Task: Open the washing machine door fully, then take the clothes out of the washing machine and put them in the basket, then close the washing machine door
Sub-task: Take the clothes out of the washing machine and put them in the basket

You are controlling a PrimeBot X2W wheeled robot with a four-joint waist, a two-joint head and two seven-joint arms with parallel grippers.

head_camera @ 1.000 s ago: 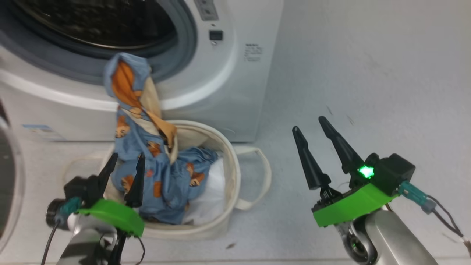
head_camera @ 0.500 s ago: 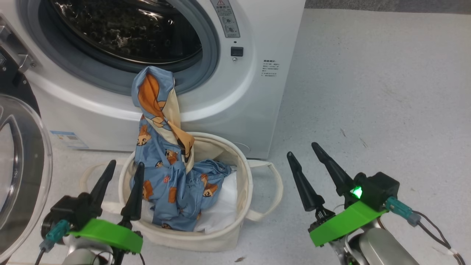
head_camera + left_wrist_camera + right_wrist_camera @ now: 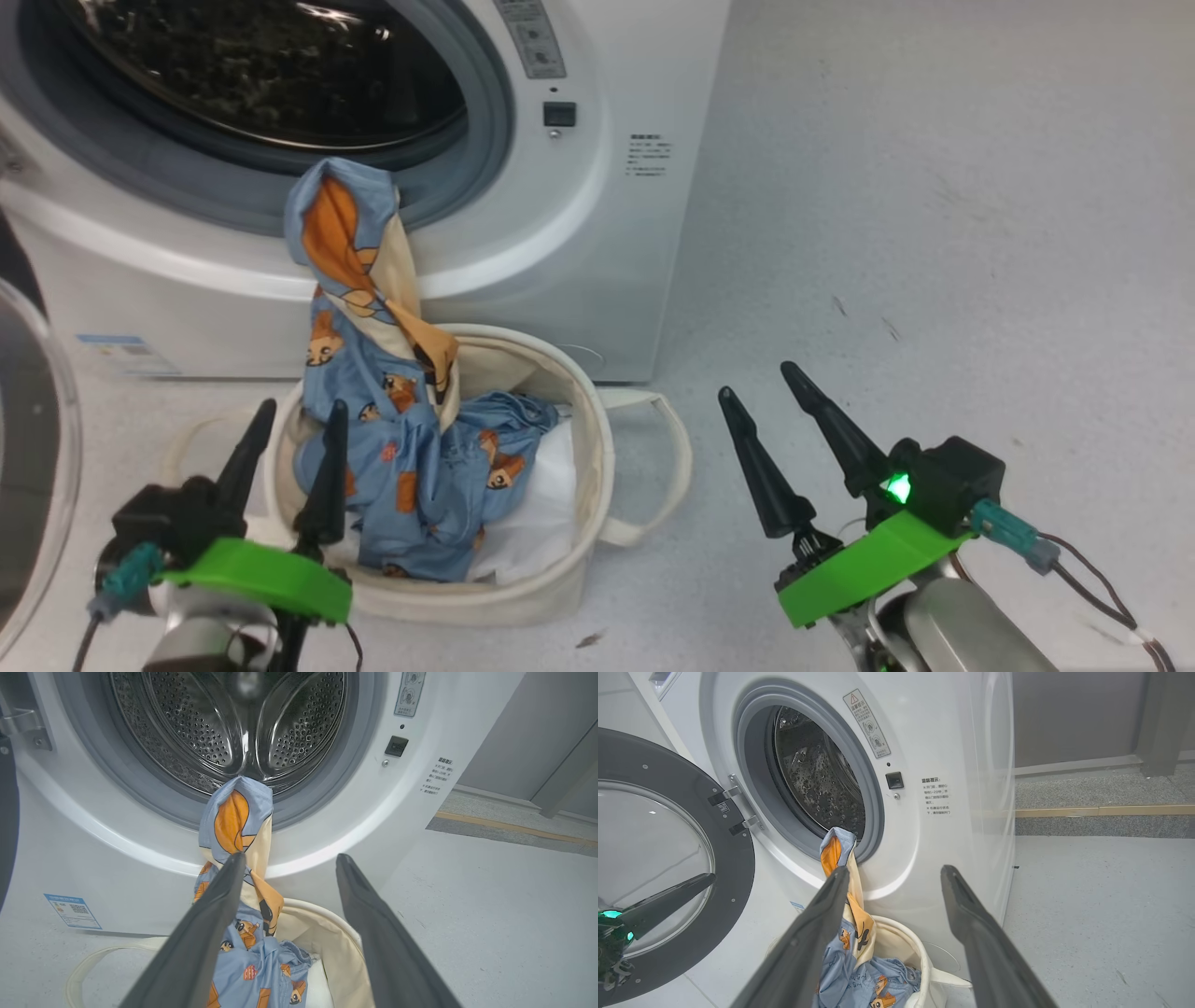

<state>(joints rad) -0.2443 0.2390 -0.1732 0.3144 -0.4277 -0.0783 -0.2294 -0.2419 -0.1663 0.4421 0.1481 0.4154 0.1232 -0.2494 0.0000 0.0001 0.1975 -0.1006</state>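
Each unit carries two long, tapered black fingers (image 3: 767, 478) on a bright green plate (image 3: 859, 562). The right gripper (image 3: 758, 380), right of the basket (image 3: 504, 602), shows a lit green lamp (image 3: 898, 486), black housing (image 3: 954, 478), teal connector (image 3: 1004, 532), dark cable (image 3: 1094, 590) and silver forearm (image 3: 966, 639). The left gripper (image 3: 303, 404), left of the basket, has the same teal connector.

The upper part of the washing machine (image 3: 579, 233) is cut off by the top edge of the head view. The door (image 3: 37, 467), left of the washing machine, is cut by the left edge. In front of the washing machine, the clothes (image 3: 401, 467) hide most of the basket (image 3: 467, 602) interior and part of a white sheet (image 3: 537, 523). The print on the label (image 3: 649, 157) and the blue sticker (image 3: 117, 353) on the washing machine front is too small to read.
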